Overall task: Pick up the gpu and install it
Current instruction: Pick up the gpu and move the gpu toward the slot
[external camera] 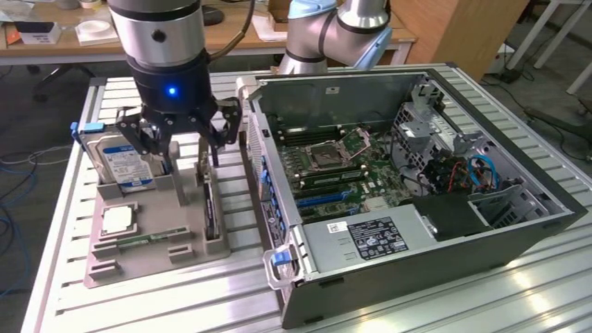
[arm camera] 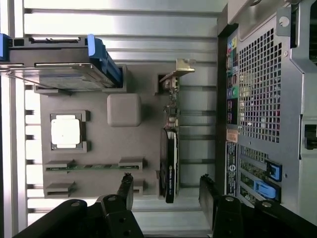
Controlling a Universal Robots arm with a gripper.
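Note:
The gpu (external camera: 210, 208) is a thin dark card standing on edge in a slot of the grey holder tray (external camera: 176, 229), on the side nearest the computer case. In the wrist view the gpu (arm camera: 169, 166) shows edge-on, with its silver bracket (arm camera: 180, 69) at one end. My gripper (external camera: 185, 147) hangs open above the tray's back part, over the gpu and apart from it. Seen from the wrist, my gripper (arm camera: 167, 191) has one dark finger on each side of the card's line, with nothing held between them.
A blue-labelled hard drive (external camera: 125, 163) stands in the tray at the exterior view's left, with a processor chip (external camera: 118, 220) and a green memory stick (external camera: 138, 241) in front of it. The open computer case (external camera: 407, 180) with its motherboard (external camera: 337, 173) lies close beside the tray.

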